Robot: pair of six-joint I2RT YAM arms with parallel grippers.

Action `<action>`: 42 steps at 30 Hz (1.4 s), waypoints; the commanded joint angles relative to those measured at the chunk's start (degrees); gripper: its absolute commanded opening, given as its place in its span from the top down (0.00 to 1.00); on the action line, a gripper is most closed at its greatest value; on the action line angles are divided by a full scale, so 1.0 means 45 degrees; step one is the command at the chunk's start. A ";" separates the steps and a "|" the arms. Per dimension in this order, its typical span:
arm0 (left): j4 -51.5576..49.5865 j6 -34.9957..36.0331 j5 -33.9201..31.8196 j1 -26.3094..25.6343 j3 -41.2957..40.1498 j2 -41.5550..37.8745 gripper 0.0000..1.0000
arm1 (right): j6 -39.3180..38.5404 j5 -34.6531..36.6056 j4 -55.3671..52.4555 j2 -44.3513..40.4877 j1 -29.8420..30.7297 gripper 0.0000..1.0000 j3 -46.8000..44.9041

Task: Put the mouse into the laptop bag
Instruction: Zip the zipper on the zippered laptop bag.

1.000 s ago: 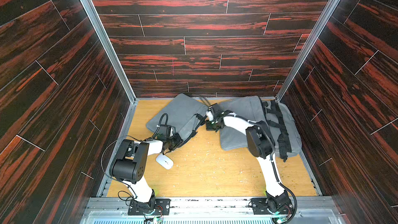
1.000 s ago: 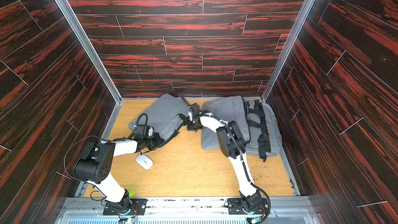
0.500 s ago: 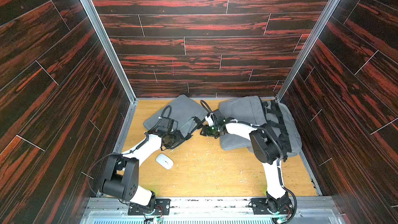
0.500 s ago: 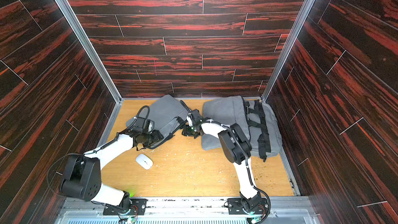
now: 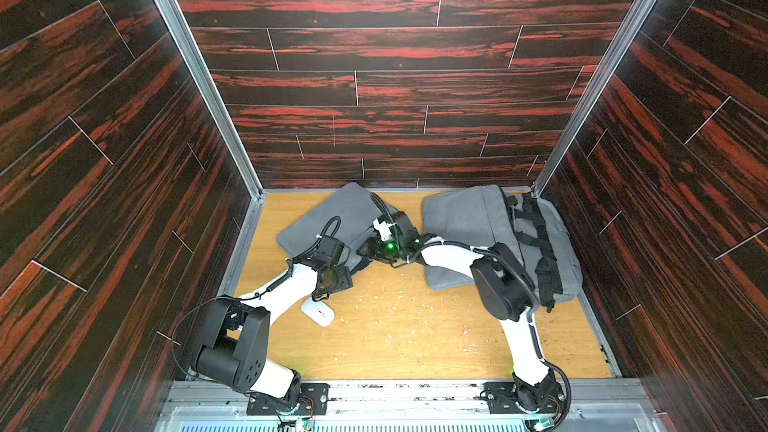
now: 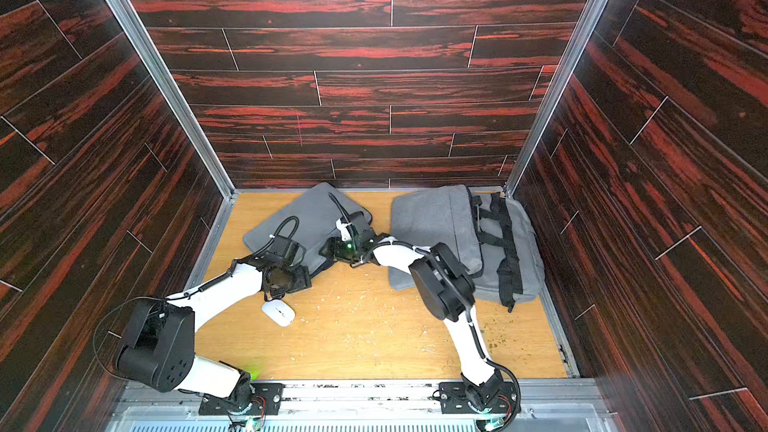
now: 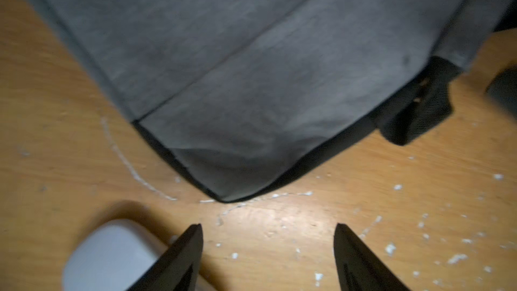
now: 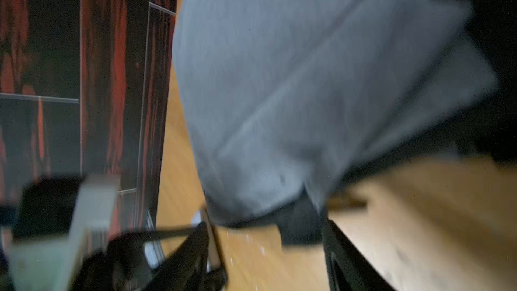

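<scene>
The white mouse lies on the wooden floor, just nearer than my left gripper. In the left wrist view the mouse sits outside one finger of the left gripper, which is open over bare floor. The flat grey laptop bag lies at the back left of centre, and its near corner points at the left gripper. My right gripper is open beside the bag's black tab.
A second, thicker grey bag with black straps lies at the back right, partly under my right arm. Dark wood-patterned walls close in three sides. The floor carries white scuffs and crumbs.
Both grippers have opened and let go of the grey bag's near edge. The right gripper has shifted left along that edge, and the left arm has swung its elbow outward.
</scene>
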 commanded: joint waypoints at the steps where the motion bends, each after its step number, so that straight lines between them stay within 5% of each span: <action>1: -0.0349 0.0291 -0.0810 -0.0168 0.0098 -0.0083 0.22 | 0.0596 0.0086 -0.1098 0.1223 -0.0068 0.34 0.0873; 11: 0.0086 0.0324 -0.1089 -0.0308 0.0375 0.0604 0.20 | 0.0513 0.1317 -0.1590 -0.0294 -0.0053 0.34 -0.1335; 17: 0.0263 0.0235 -0.0995 -0.0559 0.0393 0.0700 0.20 | 0.0513 0.1270 -0.2273 0.1513 -0.0040 0.37 0.1256; 20: 0.0101 0.0335 -0.1186 -0.0640 0.0383 0.0528 0.20 | 0.0490 0.1090 -0.2658 0.2452 -0.0071 0.53 0.2679; 25: -0.0233 0.0692 -0.1757 -0.0726 0.0546 0.0359 0.20 | 0.0076 0.1020 -0.2707 0.2041 -0.0121 1.00 0.2999; 33: -0.0823 0.1533 -0.3887 -0.1433 0.1652 0.0444 0.20 | -0.0945 0.0761 -0.3069 0.0123 -0.0250 1.00 0.2812; 42: -0.1479 0.3014 -0.3819 -0.2155 0.3442 0.1659 0.17 | -0.1359 -0.0454 -0.3518 -0.0373 -0.0582 1.00 0.3521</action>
